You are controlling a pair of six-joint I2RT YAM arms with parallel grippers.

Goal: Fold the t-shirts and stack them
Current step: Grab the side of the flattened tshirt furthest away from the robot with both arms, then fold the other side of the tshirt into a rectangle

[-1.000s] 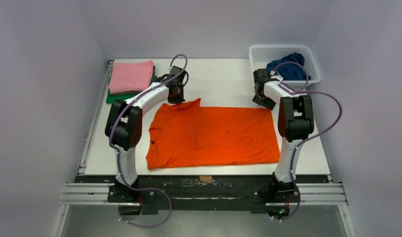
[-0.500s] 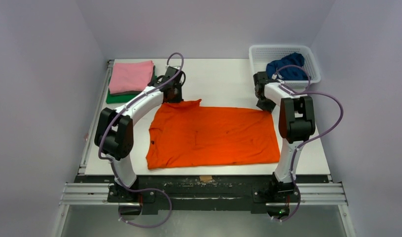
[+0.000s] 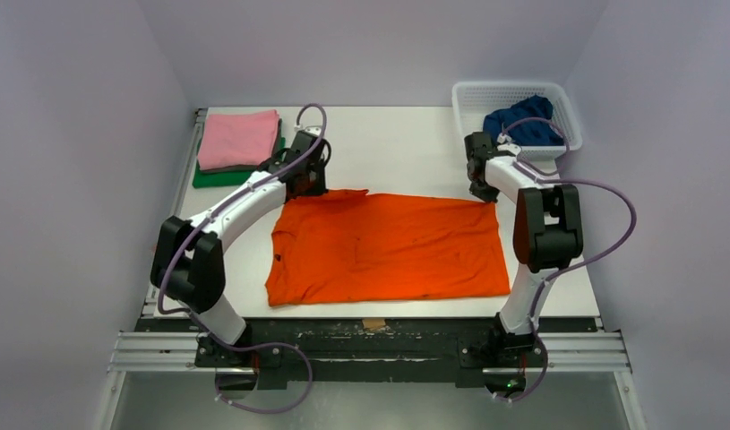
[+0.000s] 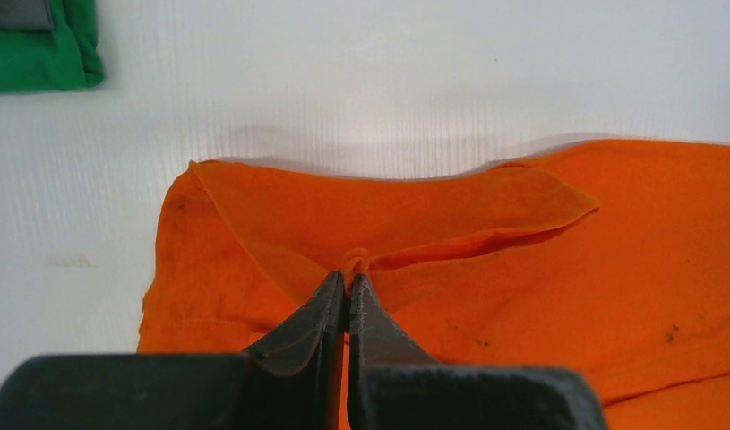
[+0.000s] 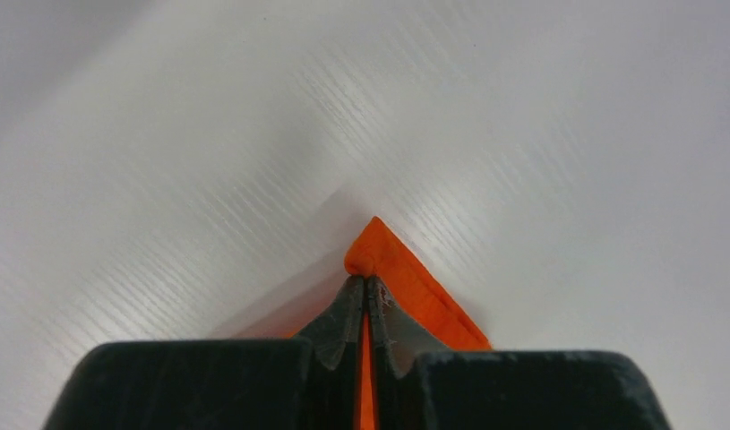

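— Left gripper (image 4: 347, 282): pinched tight on a small bunch of the orange shirt (image 4: 522, 269), at its far edge near the sleeve. Right gripper (image 5: 366, 282): clamped the same way on the far hem corner, with a tip of cloth poking out just past the fingertips.

— Good. How to fold from here?

— Lift both corners together, level, only high enough to clear the cloth below. Then draw back toward the bases and lay the far edge onto the near edge. One risk, by the look of it: a thin pinch on the left, likely to slip if tugged sideways.

— And the rest of the shirt?

— Spread flat on the table (image 3: 397, 134), below and behind both grippers, toward the bases.

— Farther out?

— Beyond and to the left of the left gripper, well apart, the folded stack: pink shirt (image 3: 238, 137) on top, green shirt (image 3: 204, 176) beneath. Beyond the right gripper, slightly to its right, the blue shirt (image 3: 527, 125), crumpled in the basket (image 3: 513, 86) and not yet folded.
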